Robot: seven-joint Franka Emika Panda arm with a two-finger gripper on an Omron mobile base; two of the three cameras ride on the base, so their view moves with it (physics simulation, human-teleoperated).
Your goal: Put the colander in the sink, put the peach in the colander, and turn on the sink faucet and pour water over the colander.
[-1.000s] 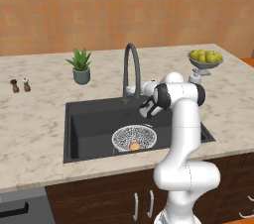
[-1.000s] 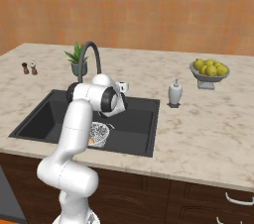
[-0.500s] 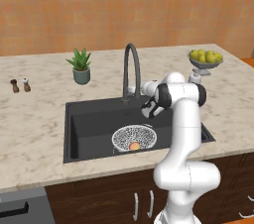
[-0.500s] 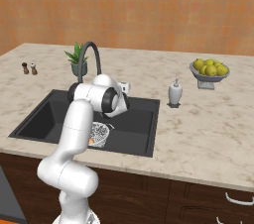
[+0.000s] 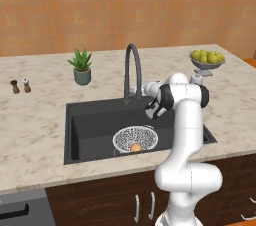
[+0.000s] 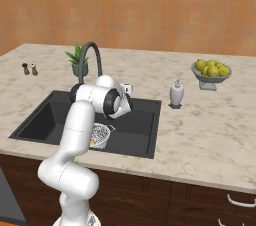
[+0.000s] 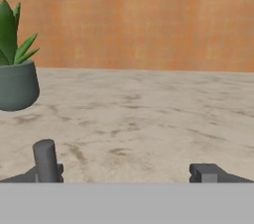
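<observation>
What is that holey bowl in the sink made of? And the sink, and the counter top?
The colander looks like thin metal or enamel mesh: white-grey, speckled, full of tiny holes. The sink seems matte black stone-composite or coated metal, since it shows no shine. The counter looks like polished marble or similar stone, beige with darker veins. It is all rendered, so these are guesses from looks.

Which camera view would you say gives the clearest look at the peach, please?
The left base view: the peach lies in plain sight inside the colander, unobstructed. In the right base view the arm covers most of the colander, leaving just an orange sliver at its edge. The hand view looks over the counter toward the potted plant.
</observation>
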